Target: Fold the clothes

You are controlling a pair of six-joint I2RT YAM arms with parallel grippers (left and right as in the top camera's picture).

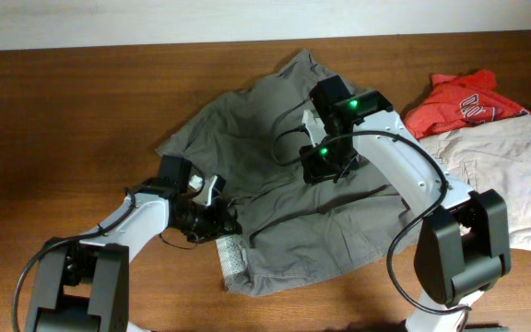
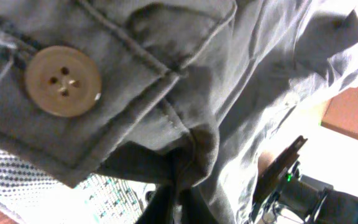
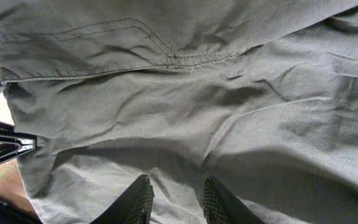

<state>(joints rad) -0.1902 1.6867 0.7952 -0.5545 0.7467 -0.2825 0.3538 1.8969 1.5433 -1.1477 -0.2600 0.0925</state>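
The clothes, wrinkled olive-grey shorts, lie spread across the middle of the table. My left gripper sits at their near-left edge by the waistband. In the left wrist view a tan button and a seamed flap fill the frame, and my left gripper is shut on a bunched fold of the fabric. My right gripper hovers low over the shorts' middle. In its wrist view the right gripper stands open, the cloth lying just beyond the fingertips with nothing pinched.
A red T-shirt with white lettering and paler beige shorts lie at the right edge. White mesh pocket lining shows at the olive shorts' near corner. Bare wood table lies to the left and front.
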